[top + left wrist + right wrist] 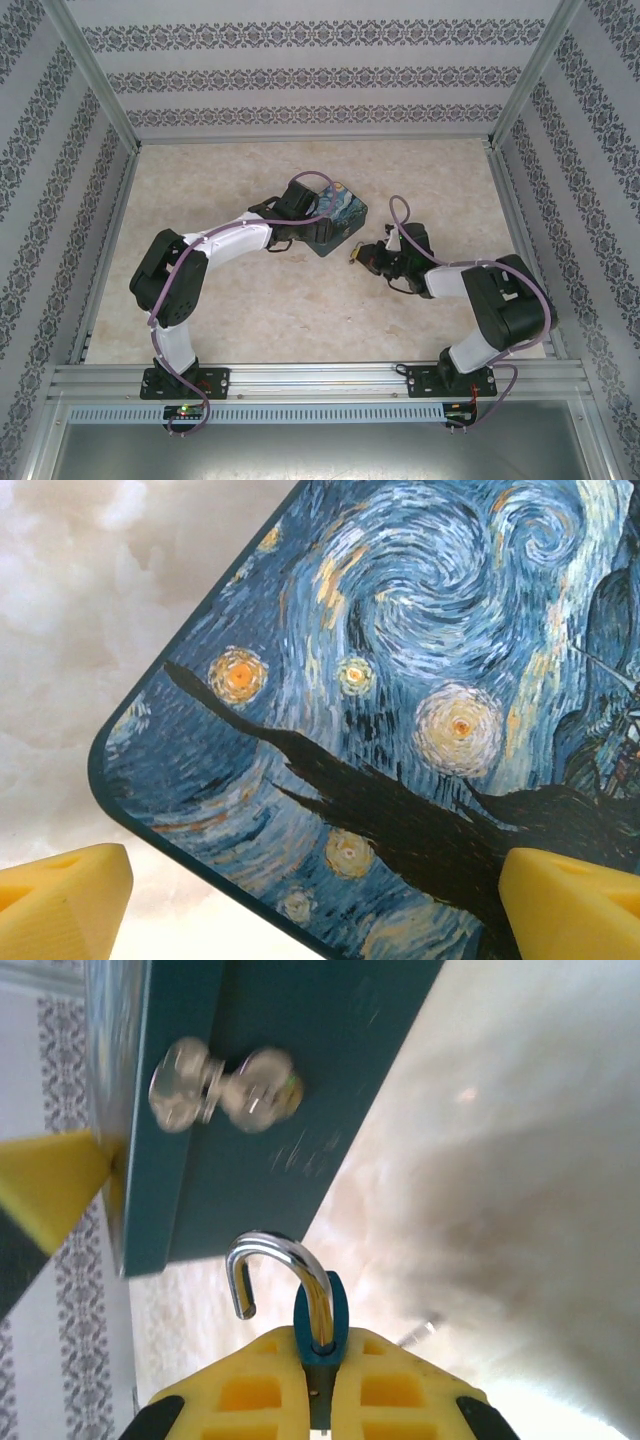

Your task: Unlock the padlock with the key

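Observation:
The padlock (322, 1310) has a dark teal body, and my right gripper (320, 1345) is shut on it between its yellow fingers. Its silvery shackle (268, 1243) curls out as a hook with its free end loose in the air, just in front of the painted tin's teal side (300, 1050). A thin silvery sliver (420, 1332) lies on the table beside it, too blurred to tell whether it is the key. My left gripper (320, 910) stands open over the tin's starry lid (400, 680). From above, the left gripper (300, 200) is at the tin (340, 215) and the right gripper (358, 255) is just right of it.
A shiny metal clasp (225, 1085) sticks out of the tin's side. One yellow finger (50, 1190) of the left gripper shows at the tin's upper edge. The marble-patterned table (250, 320) is walled by patterned panels and a metal frame (300, 375).

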